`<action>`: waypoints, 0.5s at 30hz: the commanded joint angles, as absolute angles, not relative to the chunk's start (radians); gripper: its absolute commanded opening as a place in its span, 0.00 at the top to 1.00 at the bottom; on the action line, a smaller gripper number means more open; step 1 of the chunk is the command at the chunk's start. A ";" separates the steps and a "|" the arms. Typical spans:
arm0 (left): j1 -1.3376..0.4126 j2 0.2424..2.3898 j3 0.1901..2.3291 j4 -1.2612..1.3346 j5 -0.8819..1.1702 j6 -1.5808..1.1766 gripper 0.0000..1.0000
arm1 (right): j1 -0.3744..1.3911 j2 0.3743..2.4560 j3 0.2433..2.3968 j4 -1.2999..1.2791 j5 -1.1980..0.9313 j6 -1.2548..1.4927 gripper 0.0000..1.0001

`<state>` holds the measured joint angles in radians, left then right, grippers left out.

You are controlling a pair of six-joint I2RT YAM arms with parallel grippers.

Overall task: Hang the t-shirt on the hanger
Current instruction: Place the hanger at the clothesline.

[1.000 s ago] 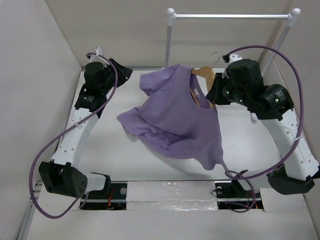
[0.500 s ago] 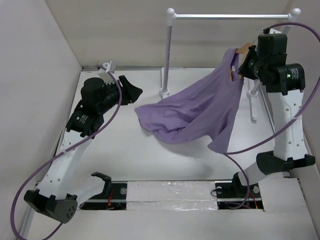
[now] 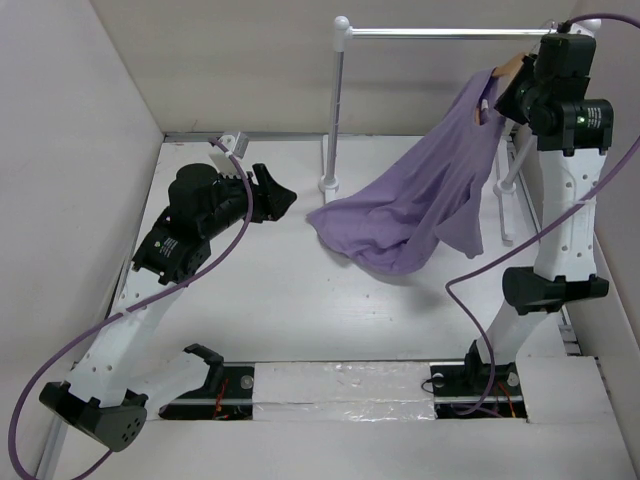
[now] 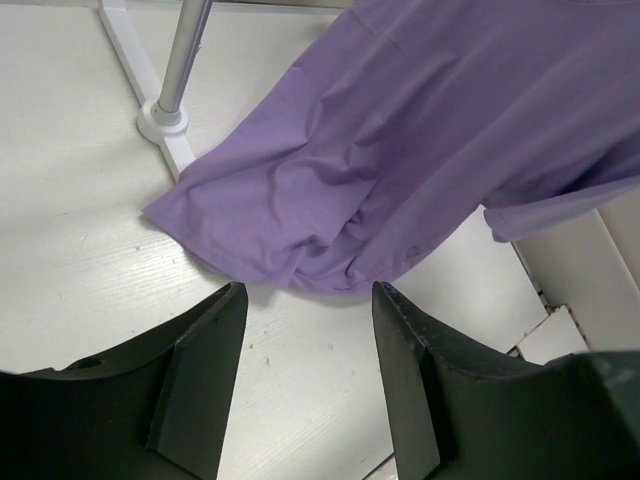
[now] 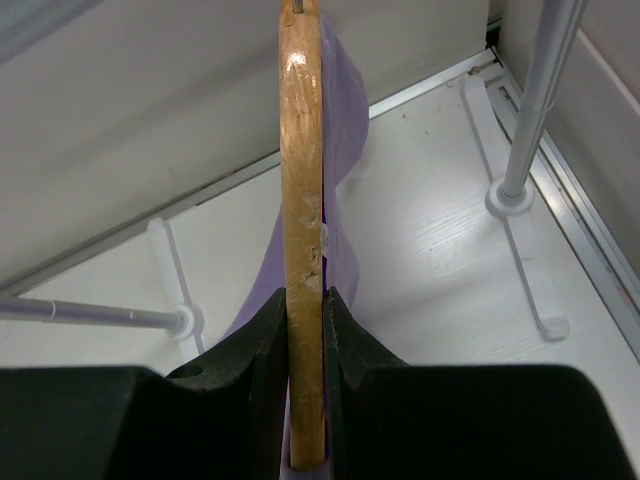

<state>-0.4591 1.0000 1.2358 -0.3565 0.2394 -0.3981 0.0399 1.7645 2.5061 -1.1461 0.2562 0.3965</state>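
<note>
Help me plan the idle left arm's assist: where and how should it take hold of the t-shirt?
I'd grip the bunched lower edge of the t-shirt, where it lies folded on the table. Come in low from the left, the side the open left gripper faces: the fold there is thick and slack, while the top hangs from the hanger clamped in the right gripper.

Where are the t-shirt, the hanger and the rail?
t-shirt (image 3: 420, 215), top view, on the hanging body cloth.
hanger (image 5: 301, 150), right wrist view, on its wooden edge.
rail (image 3: 440, 33), top view, on the horizontal top bar.
</note>
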 commanded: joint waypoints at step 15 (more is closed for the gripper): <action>-0.465 0.989 1.152 -0.164 0.278 -0.457 0.50 | -0.100 1.853 2.629 -0.865 0.209 0.341 1.00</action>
